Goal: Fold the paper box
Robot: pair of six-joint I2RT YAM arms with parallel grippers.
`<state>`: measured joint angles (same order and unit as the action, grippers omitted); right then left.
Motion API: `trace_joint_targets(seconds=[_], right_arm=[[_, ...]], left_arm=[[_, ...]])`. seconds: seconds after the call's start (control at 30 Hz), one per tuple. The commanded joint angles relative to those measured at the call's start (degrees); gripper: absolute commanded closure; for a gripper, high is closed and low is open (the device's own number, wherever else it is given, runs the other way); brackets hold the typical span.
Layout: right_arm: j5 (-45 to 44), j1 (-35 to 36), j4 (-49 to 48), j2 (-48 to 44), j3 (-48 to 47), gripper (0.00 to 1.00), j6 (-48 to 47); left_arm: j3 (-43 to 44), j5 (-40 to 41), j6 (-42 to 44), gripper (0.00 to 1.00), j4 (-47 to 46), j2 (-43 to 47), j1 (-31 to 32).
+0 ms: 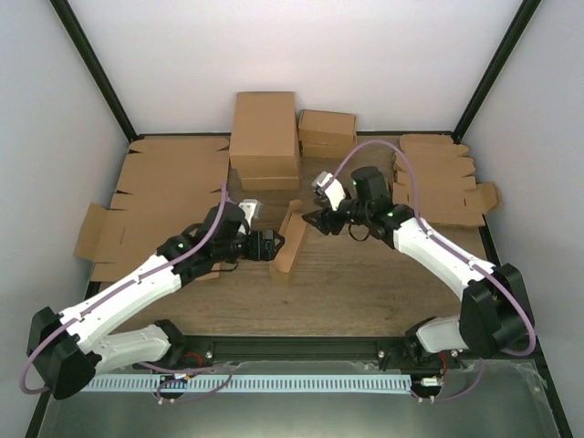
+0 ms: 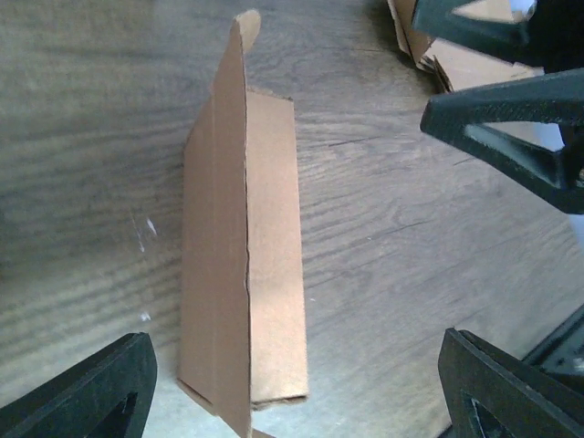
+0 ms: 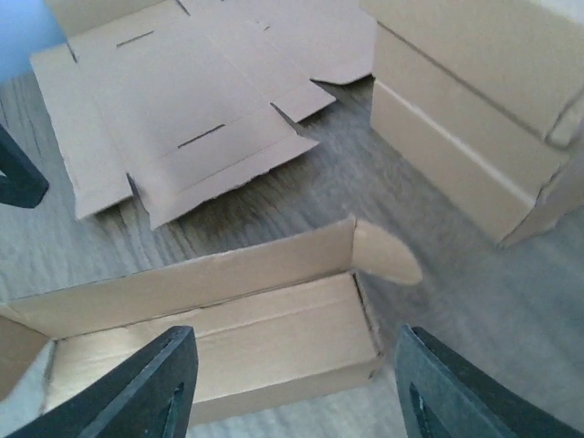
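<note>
Soft, even light fills the overhead view, leaving faint shadows on the desk (image 1: 365, 283). Both wrist views are softer: the near black jaws blur, and a pale sheen washes the wood.

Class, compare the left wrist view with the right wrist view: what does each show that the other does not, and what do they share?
Left wrist only: the outer side of the paper box's raised flap, with the right end effector open beyond it. Right wrist only: the inner side of that flap, a flat die-cut sheet and stacked folded boxes. Both: the box on the wooden table, framed by that camera's own open fingers.
</note>
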<state>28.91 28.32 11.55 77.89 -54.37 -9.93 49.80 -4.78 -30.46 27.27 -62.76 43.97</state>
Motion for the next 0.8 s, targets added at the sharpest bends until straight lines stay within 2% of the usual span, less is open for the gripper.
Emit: trace_joint_targets(seconds=[0.0, 0.13, 0.27, 0.37, 0.4, 0.47, 0.77], right_arm=[[-1.66, 0.15, 2.76, 3.37, -7.58, 0.40, -24.55], [-2.76, 0.12, 9.01, 10.31, -14.76, 0.40, -33.83], [-2.53, -0.41, 8.84, 15.39, -17.92, 0.40, -38.40], [-0.67, -0.45, 10.41, 18.70, -19.83, 0.45, -42.04], [-0.32, -0.44, 11.28, 19.73, -20.64, 0.49, -43.07], [0.21, -0.41, 12.48, 21.58, -21.88, 0.55, -44.75], [3.65, -0.45, 11.96, 24.61, -24.24, 0.57, -49.42]], left_arm=[[-1.25, -4.09, -13.83, 0.14, 1.19, 1.97, 0.13], [-5.16, -6.62, -23.75, 0.15, 0.10, 5.39, 2.15], [-9.73, -3.94, -31.33, 0.16, -3.08, 9.77, 7.06], [-11.90, -1.93, -35.61, 0.17, -4.69, 10.62, 10.11], [-12.53, -1.45, -36.80, 0.17, -5.41, 10.70, 10.96], [-13.62, -0.65, -38.42, 0.17, -7.20, 10.75, 12.49], [-16.27, 3.69, -39.13, 0.20, -10.73, 9.86, 13.41]])
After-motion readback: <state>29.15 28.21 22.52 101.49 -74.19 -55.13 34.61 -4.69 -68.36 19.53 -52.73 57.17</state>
